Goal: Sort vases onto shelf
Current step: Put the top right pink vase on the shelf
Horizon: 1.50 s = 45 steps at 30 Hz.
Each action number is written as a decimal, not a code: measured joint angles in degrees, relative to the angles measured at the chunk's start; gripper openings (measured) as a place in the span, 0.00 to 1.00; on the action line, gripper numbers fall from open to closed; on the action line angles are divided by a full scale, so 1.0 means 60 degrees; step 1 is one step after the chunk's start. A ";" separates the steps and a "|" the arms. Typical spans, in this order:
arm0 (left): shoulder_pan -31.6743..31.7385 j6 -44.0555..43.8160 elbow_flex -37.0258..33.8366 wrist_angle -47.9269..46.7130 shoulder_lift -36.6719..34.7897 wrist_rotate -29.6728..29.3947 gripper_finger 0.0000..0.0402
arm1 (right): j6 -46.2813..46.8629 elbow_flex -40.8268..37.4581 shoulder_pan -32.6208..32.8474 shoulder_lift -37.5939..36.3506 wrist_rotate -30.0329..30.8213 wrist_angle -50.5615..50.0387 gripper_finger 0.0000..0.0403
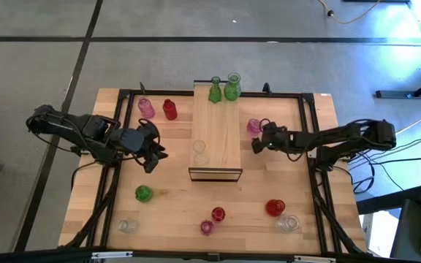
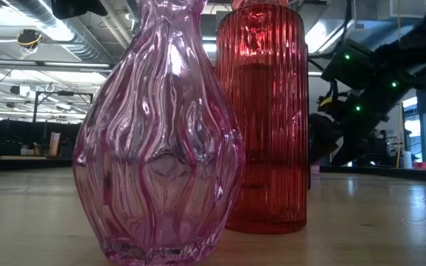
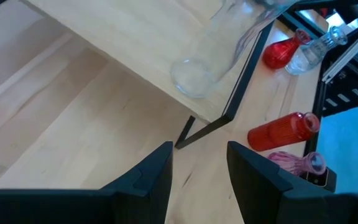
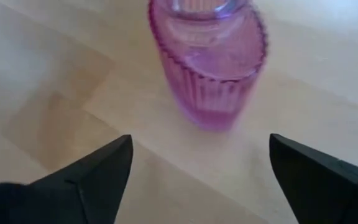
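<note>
The shelf (image 1: pixel 216 135) lies mid-table, long side running near to far. Two green vases (image 1: pixel 224 89) stand on its far end and a clear vase (image 1: pixel 199 152) (image 3: pixel 194 74) on its near end. My left gripper (image 1: pixel 156 151) (image 3: pixel 199 169) is open, left of the shelf's near end, touching nothing. My right gripper (image 1: pixel 257 143) (image 4: pixel 201 168) is open wide just beside a ribbed pink vase (image 1: pixel 253 126) (image 4: pixel 207 56), which stands upright on the table right of the shelf; the fingers are clear of it.
A pink vase (image 1: pixel 145 107) and a red vase (image 1: pixel 169 109) stand left of the shelf. Near the table's front are a green vase (image 1: pixel 143 193), clear vases (image 1: pixel 128 226) (image 1: pixel 289 223), red vases (image 1: pixel 218 214) (image 1: pixel 274 207) and a pink vase (image 1: pixel 207 227) (image 2: pixel 157 148).
</note>
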 joint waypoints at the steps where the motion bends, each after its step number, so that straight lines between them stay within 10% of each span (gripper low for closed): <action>1: 0.0000 0.0000 0.0000 0.0067 0.0002 0.0004 0.36 | -0.0220 -0.0202 -0.0084 0.0000 -0.0194 0.0496 0.87; 23: 0.0000 -0.0202 0.0004 0.0354 0.0060 -0.0006 0.36 | -0.4636 -0.1440 -0.2929 0.0004 -0.2583 0.4869 0.74; 37: 0.0047 -0.0212 0.0011 0.1177 0.0957 0.0277 0.36 | -0.4938 -0.1437 -0.3161 0.0931 -0.3612 0.5966 0.73; 45: 0.0047 -0.0168 0.0002 0.1411 0.1493 0.0678 0.36 | -0.4878 -0.1205 -0.3161 0.1775 -0.3519 0.7378 0.56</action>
